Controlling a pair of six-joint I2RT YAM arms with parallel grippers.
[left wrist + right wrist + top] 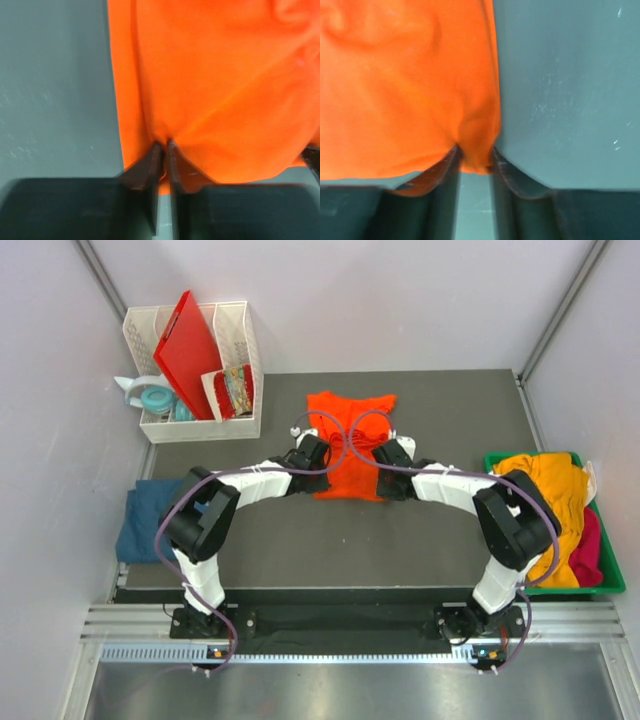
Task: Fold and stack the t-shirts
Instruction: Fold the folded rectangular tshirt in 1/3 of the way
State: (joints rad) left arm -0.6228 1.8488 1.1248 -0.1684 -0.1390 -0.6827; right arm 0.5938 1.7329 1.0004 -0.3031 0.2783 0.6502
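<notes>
Pinching orange t-shirt (215, 90) hem in left claw (164, 150) and right claw (475, 157), right seemingly looser. Drag evenly back toward my side, low over the table, hem taut between.

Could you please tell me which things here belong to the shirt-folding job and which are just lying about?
Job: orange t-shirt, pinched by left gripper and right gripper; teal t-shirt; yellow t-shirt and pink t-shirt in the green bin.
Lying about: white rack, red board, patterned packet.
</notes>
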